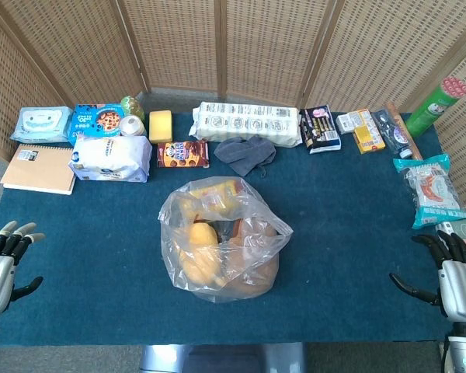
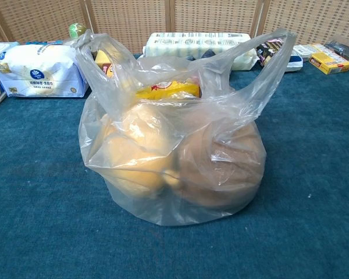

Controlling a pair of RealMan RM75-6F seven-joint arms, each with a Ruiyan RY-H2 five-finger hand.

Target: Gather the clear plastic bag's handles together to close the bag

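Clear plastic bag (image 1: pixel 221 241) of yellow and brown rounded goods, mid blue-covered worktop (image 1: pixel 349 225), handles (image 2: pixel 273 55) raised and apart. Left hand (image 1: pixel 1 260) and right hand (image 1: pixel 454 272) released, fingers spread, at the near corners, well apart from it.

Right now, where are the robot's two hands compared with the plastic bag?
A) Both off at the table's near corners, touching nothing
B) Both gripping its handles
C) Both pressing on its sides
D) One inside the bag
A: the head view shows the left hand and right hand open at the near corners, well away from the clear plastic bag, whose handles stand apart, ungrasped.
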